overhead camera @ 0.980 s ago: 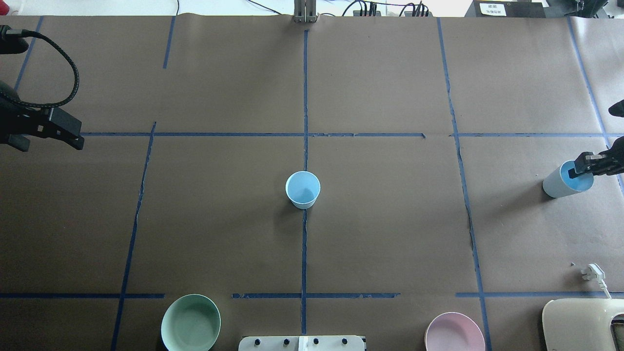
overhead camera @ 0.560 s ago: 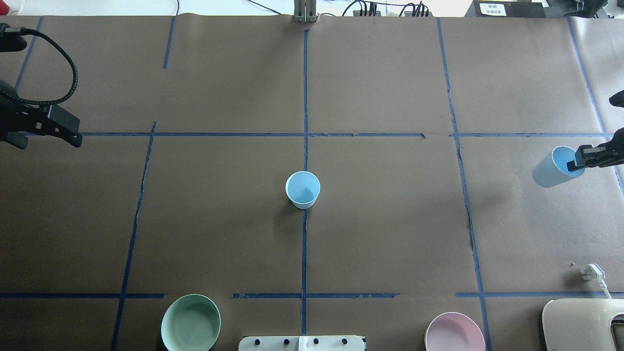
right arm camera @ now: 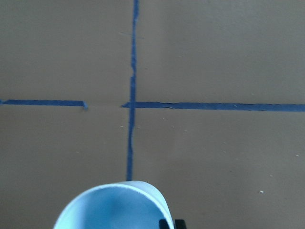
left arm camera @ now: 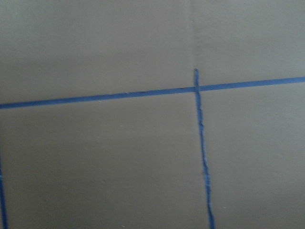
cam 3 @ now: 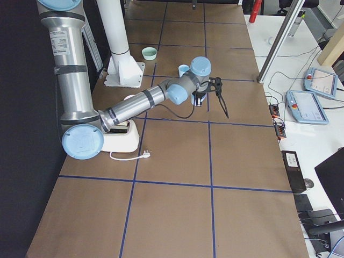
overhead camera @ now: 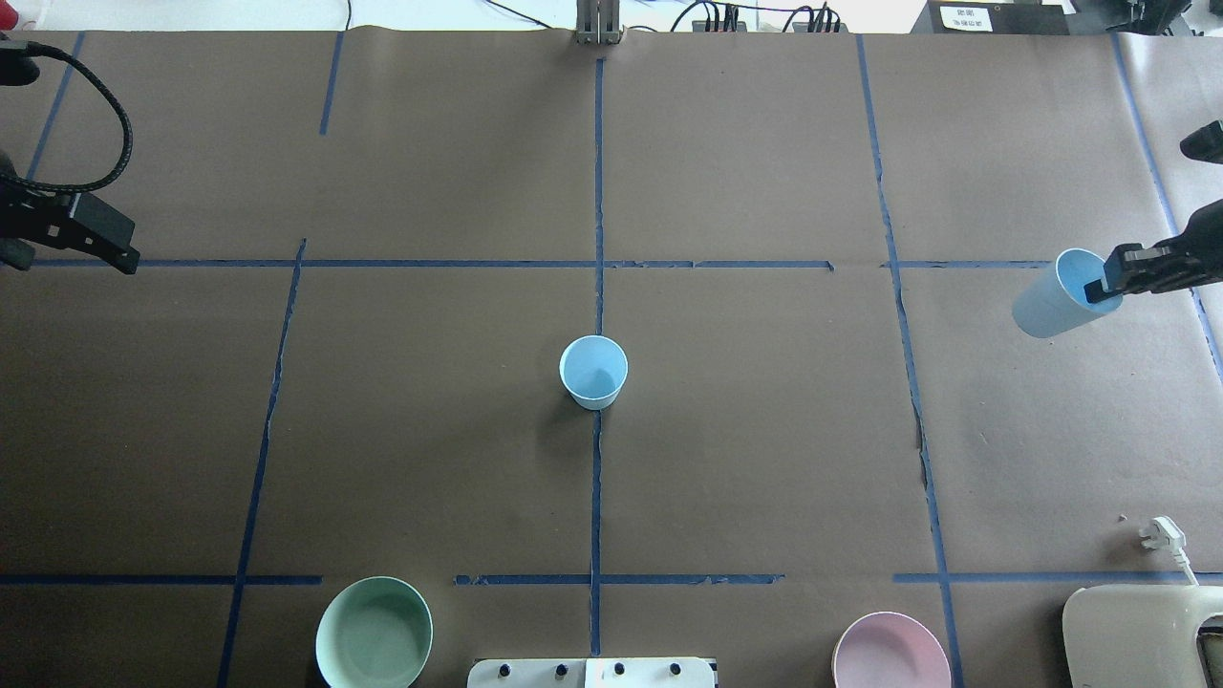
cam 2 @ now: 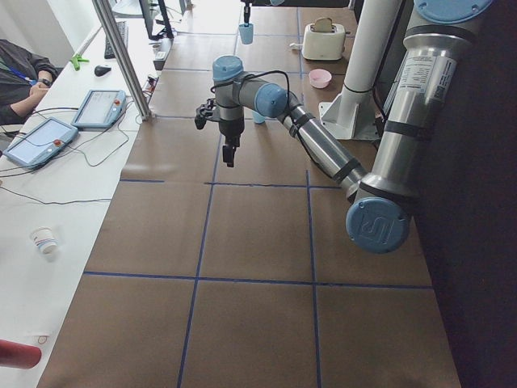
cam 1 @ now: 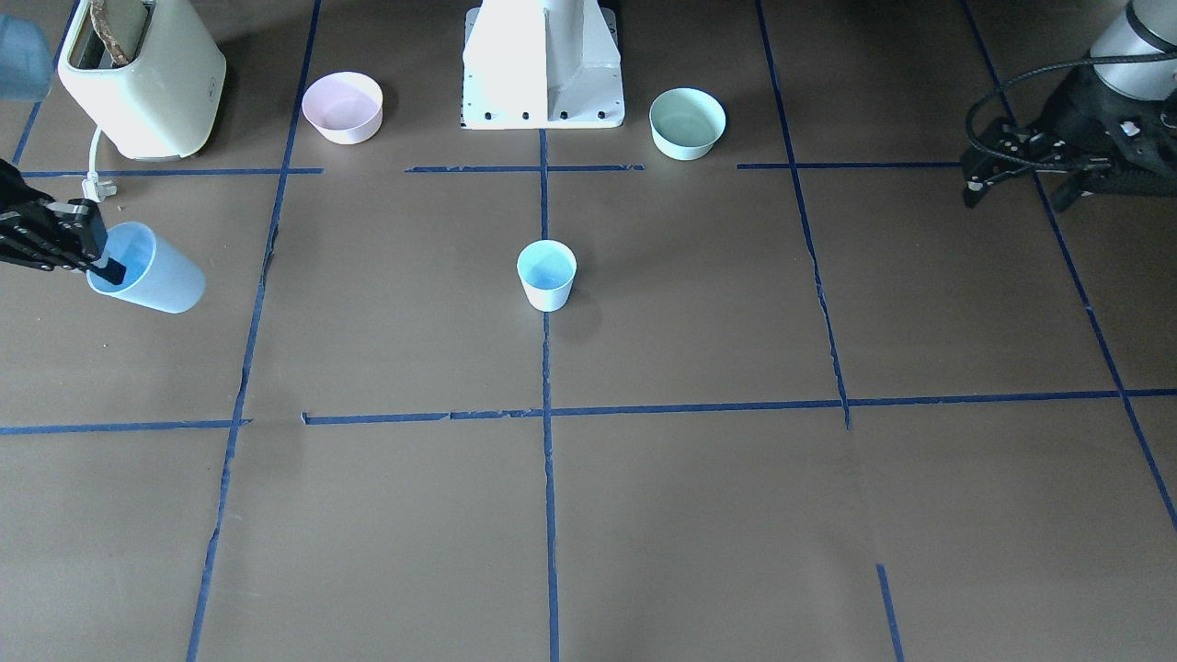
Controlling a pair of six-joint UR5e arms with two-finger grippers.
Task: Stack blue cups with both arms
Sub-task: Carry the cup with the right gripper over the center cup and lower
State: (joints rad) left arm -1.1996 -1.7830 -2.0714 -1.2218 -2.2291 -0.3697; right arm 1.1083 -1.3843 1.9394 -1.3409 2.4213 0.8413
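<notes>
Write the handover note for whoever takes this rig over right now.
Right gripper: shut on the rim of one pale-blue tapered plastic cup, held tilted above the table at the robot's far right.
Left gripper: holds nothing, far left; open.
Second pale-blue plastic cup: upright at the table's centre, on the tape line.
Done: one cup picked up.
Left: carry it over and nest it in the centre cup.

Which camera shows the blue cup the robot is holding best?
The exterior front-facing view: the held cup shows whole, tilted, the right gripper pinching its rim. Overhead is similar, near the edge; the right wrist camera catches only its rim; exterior left shows it tiny; exterior right mostly hides it; the left wrist misses it.
</notes>
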